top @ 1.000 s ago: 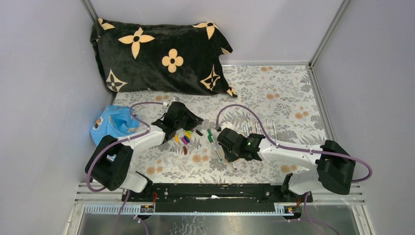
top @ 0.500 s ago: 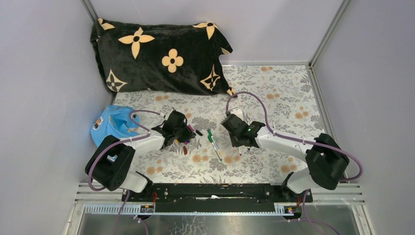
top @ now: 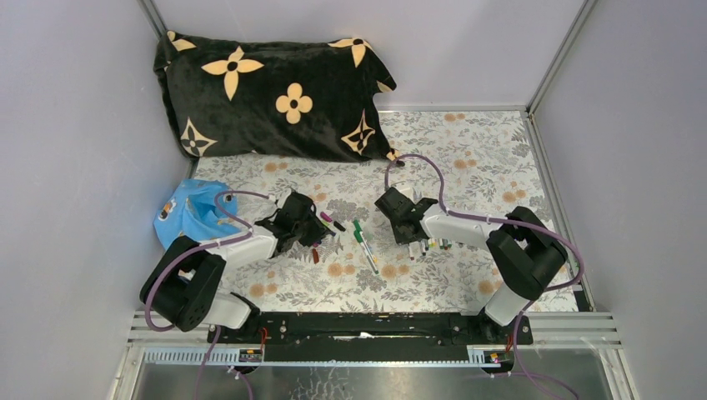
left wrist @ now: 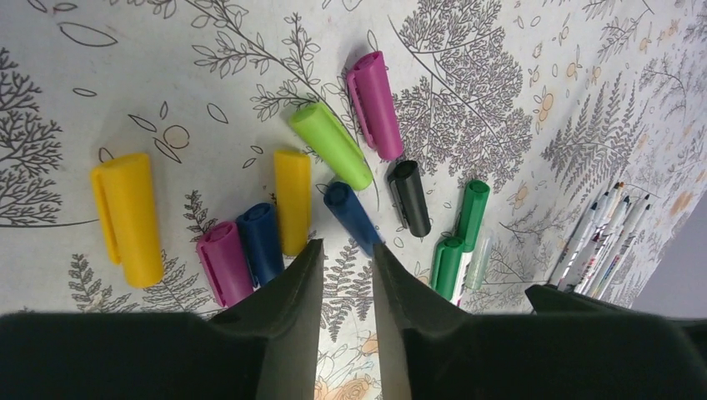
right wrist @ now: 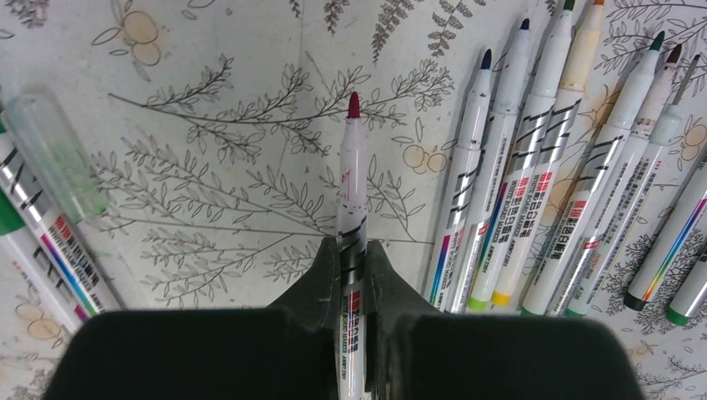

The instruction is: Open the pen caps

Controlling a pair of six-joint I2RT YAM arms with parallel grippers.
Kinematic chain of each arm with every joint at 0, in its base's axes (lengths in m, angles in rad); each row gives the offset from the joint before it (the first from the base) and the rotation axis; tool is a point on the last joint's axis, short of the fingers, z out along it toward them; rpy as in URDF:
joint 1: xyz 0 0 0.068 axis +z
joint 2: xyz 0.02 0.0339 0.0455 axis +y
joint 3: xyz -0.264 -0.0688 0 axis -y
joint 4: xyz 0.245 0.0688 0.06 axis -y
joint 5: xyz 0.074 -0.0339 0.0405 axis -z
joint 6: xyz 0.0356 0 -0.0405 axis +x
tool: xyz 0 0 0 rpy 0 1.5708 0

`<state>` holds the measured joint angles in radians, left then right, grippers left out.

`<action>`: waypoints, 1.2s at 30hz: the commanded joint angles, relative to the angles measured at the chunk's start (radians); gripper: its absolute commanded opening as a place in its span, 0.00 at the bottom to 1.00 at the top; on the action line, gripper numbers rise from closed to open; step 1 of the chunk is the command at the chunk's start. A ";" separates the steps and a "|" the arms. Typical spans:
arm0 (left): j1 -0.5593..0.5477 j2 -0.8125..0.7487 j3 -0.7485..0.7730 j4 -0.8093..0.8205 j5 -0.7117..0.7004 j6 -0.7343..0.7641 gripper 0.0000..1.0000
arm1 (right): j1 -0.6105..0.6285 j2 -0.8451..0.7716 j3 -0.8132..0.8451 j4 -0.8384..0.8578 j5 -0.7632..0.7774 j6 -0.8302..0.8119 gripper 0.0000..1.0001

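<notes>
Several loose pen caps lie on the floral cloth: yellow [left wrist: 127,218], magenta [left wrist: 223,262], blue [left wrist: 260,242], green [left wrist: 331,143] and black [left wrist: 411,197]. My left gripper [left wrist: 346,250] hangs just above them with a narrow gap between its jaws and nothing in it; it also shows in the top view [top: 310,229]. My right gripper [right wrist: 353,246] is shut on an uncapped pen with a red tip [right wrist: 353,167] and holds it low beside a row of uncapped pens [right wrist: 534,183]. A green capped pen [top: 362,242] lies between the arms.
A black pillow with yellow flowers [top: 267,92] fills the back left. A blue plastic bag [top: 190,212] lies left of my left arm. A clear cap [right wrist: 54,158] lies by the green pen. Grey walls close in the sides.
My right gripper has carried the red-tipped pen back and to the right, over to the row of uncapped pens. My left gripper has drawn back a little toward the near left.
</notes>
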<state>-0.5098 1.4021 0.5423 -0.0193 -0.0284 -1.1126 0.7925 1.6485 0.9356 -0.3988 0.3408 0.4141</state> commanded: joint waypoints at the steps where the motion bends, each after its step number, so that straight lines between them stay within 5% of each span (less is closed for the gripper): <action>1: 0.001 -0.024 -0.007 -0.013 -0.030 -0.001 0.37 | -0.013 0.033 0.052 0.007 0.055 -0.006 0.01; 8: 0.001 -0.034 -0.005 -0.014 -0.024 -0.003 0.38 | -0.018 0.061 0.057 -0.009 0.074 0.002 0.33; 12: 0.001 -0.056 -0.003 -0.023 -0.025 -0.005 0.38 | -0.017 0.055 0.071 -0.028 0.085 -0.009 0.42; 18: 0.001 -0.107 0.003 -0.031 -0.018 -0.011 0.39 | -0.014 -0.004 0.100 -0.056 0.090 -0.042 0.46; 25: 0.001 -0.172 -0.007 -0.032 0.004 -0.013 0.54 | 0.030 -0.048 0.132 -0.052 -0.014 -0.086 0.48; 36: 0.001 -0.275 -0.040 -0.045 0.023 -0.027 0.59 | 0.157 0.044 0.191 -0.027 -0.120 -0.113 0.47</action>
<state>-0.5098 1.1664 0.5186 -0.0502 -0.0113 -1.1313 0.9268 1.6646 1.0885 -0.4332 0.2646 0.3206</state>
